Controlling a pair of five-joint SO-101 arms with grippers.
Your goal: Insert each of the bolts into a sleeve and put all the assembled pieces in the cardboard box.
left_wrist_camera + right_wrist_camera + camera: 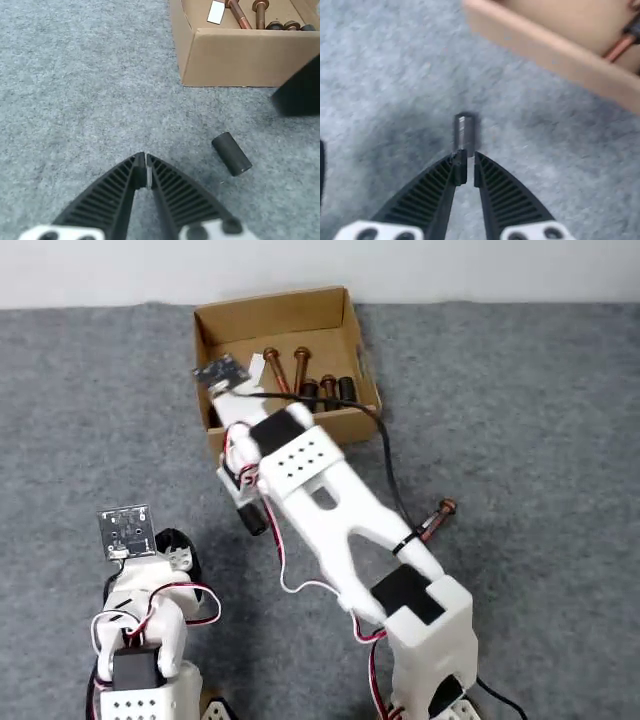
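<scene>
A black sleeve (231, 153) lies on its side on the grey carpet in front of the cardboard box (345, 426). My right gripper (470, 162) hangs over the carpet with its fingers shut and nothing between them. The sleeve (464, 132) lies just past its tips, apart from them. The right arm (330, 500) stretches from the near edge toward the box. One copper bolt (437, 517) lies on the carpet to the right of that arm, partly hidden by it. Several bolts in sleeves (325, 388) lie in the box. My left gripper (145, 165) is shut and empty, near the front left.
The left arm's base (140, 670) stands at the near left. A cable (388, 465) runs along the right arm. Open carpet (540, 420) spreads to the right of the box and to its left.
</scene>
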